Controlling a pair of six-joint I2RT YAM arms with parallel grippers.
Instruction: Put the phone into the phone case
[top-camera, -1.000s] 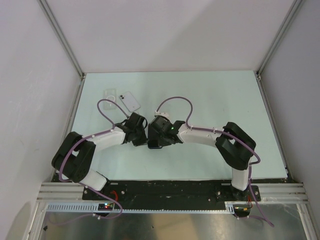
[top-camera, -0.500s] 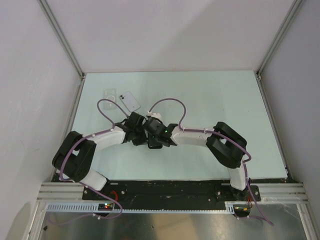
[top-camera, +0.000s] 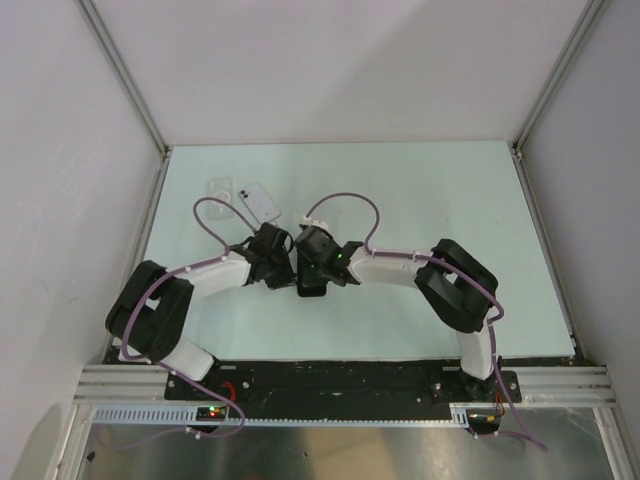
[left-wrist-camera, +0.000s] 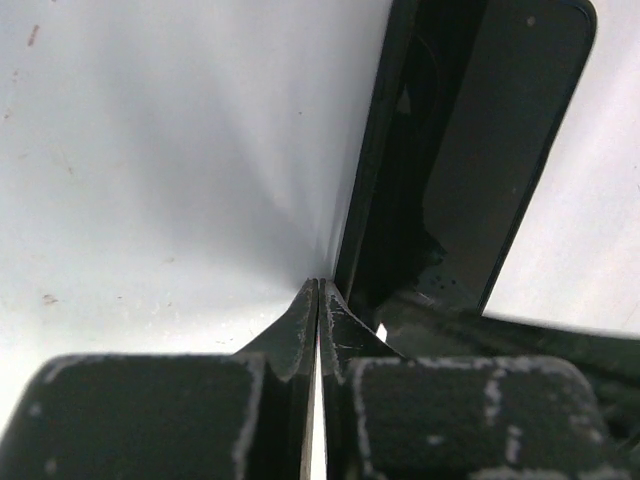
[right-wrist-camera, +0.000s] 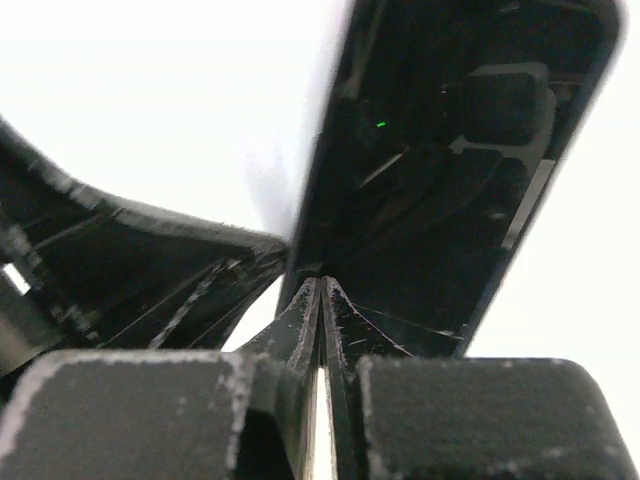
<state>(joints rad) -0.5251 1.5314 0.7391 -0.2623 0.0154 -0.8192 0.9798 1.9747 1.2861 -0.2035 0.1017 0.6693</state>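
A black glossy phone shows in the left wrist view (left-wrist-camera: 480, 150) and the right wrist view (right-wrist-camera: 450, 170). It lies just beyond both sets of fingertips. In the top view it is partly hidden under the two grippers. My left gripper (left-wrist-camera: 318, 285) is shut, its tips beside the phone's left edge. My right gripper (right-wrist-camera: 322, 282) is shut, its tips at the phone's near edge. In the top view the left gripper (top-camera: 275, 258) and right gripper (top-camera: 312, 268) meet mid-table. A pale case-like slab (top-camera: 262, 203) lies behind them, apart from both.
A clear flat piece with a ring mark (top-camera: 222, 190) lies beside the pale slab at the back left. The left arm's purple cable (top-camera: 205, 215) loops near it. White walls close the pale green table (top-camera: 430, 190) on three sides.
The right arm has drawn in to the left, its elbow shifting left and its gripper closing up against the left gripper. The left arm and the pale slab have hardly moved.
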